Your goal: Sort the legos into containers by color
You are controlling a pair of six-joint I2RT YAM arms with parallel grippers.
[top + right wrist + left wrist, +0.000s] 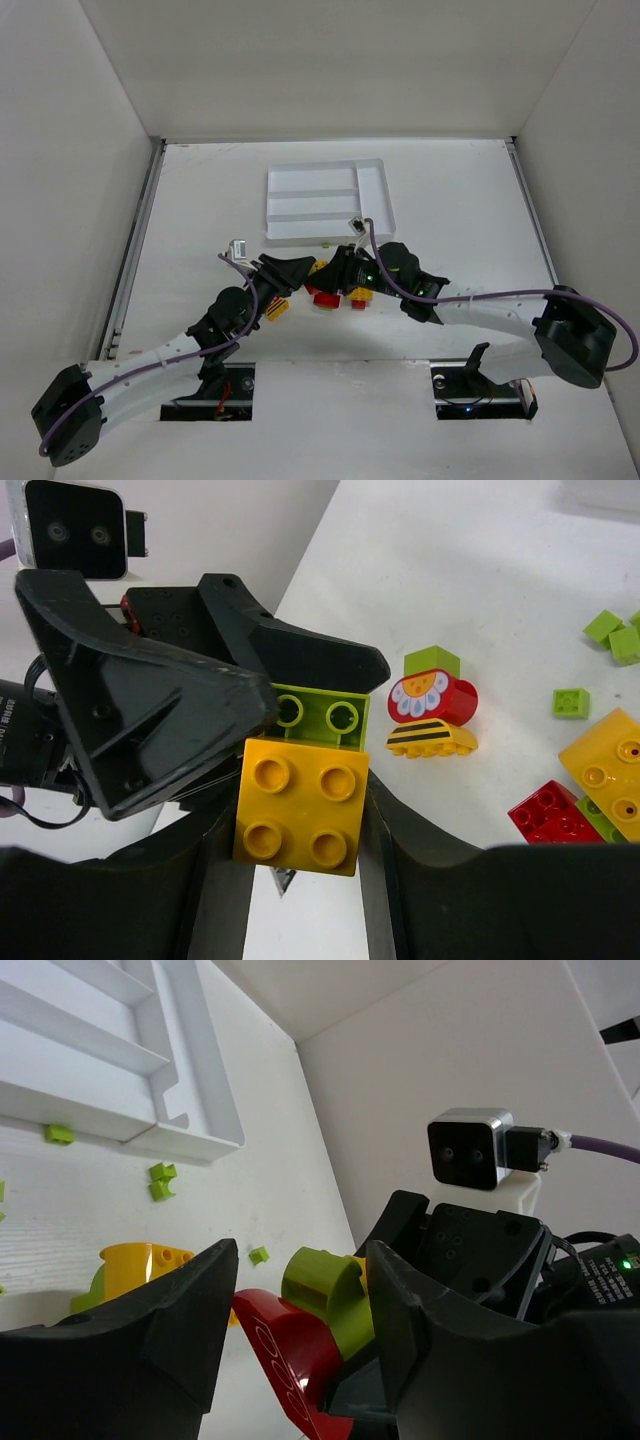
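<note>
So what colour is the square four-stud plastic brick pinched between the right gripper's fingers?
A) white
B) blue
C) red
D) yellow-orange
D: the right wrist view shows the right gripper closed on a yellow-orange four-stud plastic brick, with a lime green brick right against its far edge.

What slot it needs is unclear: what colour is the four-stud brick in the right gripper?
Yellow-orange brick; right wrist view shows it best.

Yellow brick point(300, 805), lime green brick point(320, 715). Red piece point(432, 698): white-petalled flower print. Yellow dome point(430, 740): black stripes. Small bricks point(603, 627) lime green. Tray point(375, 195) white.
</note>
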